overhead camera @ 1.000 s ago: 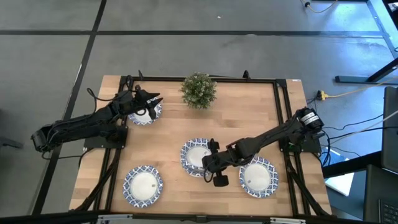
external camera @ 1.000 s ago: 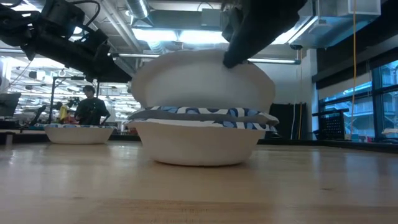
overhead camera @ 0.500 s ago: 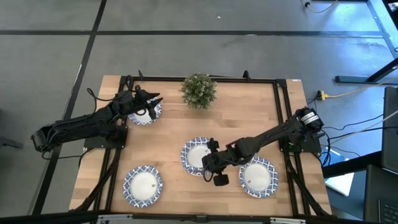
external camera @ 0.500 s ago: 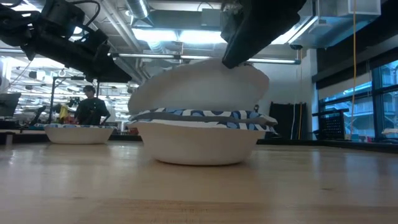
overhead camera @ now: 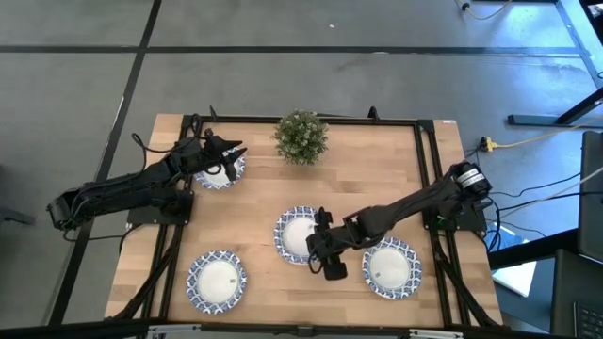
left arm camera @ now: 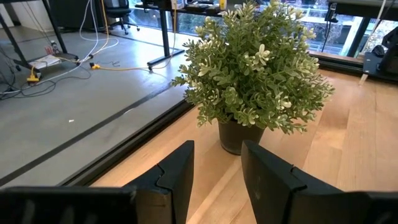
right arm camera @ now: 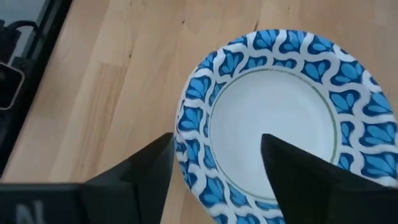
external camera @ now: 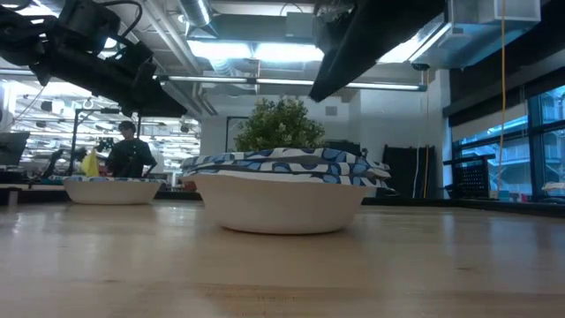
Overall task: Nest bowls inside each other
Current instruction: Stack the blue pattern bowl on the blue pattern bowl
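Stack: the centre stack point(overhead camera: 299, 235) is sitting in the middle of the table point(overhead camera: 377, 169), and the bowl I was carrying above it a second ago is now lying nested in it; in the low view two patterned rims are showing one over the other point(external camera: 281, 168), the upper one a little tilted.

Change: a second ago that bowl was hanging raised and tipped under my fingers, half a second ago it was settling, and now it is down and the plant point(external camera: 281, 125) is showing behind it.

Meaning: I am judging this nesting step done, with other bowls still waiting.

Right claw: my right claw point(overhead camera: 323, 254) is hovering just beside the stack's near edge, spread and holding nothing; in my wrist view both fingers point(right arm camera: 134, 177) are standing wide apart over the stack's rim point(right arm camera: 199, 118), and I cannot tell whether they are grazing it.

Left claw: my left claw point(overhead camera: 229, 155) is waiting over the far-left bowl point(overhead camera: 220, 171), fingers point(left arm camera: 177, 180) parted, nothing between them, pointing toward the plant.

Other bowls: the front-left bowl point(overhead camera: 217, 280) and the front-right bowl point(overhead camera: 389, 267) are sitting apart from the stack, still to be nested.
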Available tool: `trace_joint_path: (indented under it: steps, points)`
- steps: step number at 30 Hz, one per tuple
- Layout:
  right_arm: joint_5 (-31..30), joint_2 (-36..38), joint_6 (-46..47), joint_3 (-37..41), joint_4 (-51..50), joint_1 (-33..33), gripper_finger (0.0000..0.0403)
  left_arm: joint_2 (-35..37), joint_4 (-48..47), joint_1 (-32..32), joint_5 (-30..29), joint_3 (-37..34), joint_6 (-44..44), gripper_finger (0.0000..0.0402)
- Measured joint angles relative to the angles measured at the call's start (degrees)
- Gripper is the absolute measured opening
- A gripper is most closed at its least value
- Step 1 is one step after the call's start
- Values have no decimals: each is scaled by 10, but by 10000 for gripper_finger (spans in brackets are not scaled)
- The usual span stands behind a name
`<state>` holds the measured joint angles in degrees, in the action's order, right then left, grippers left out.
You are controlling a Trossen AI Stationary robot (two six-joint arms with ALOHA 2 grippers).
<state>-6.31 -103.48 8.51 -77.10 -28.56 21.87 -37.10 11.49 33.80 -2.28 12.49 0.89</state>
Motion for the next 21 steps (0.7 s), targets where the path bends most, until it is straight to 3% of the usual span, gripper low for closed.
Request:
trace_joint_path:
  steps: [6, 13, 21]
  points:
    - [-11, 45, 29, 0, -59, 1, 244, 0, 0, 0, 0, 0, 0, 128]
    - [-130, 117, 54, 4, -141, 20, 244, 0, 0, 0, 0, 0, 0, 128]
    - [-151, 228, 123, 104, -137, 57, 244, 0, 0, 0, 0, 0, 0, 128]
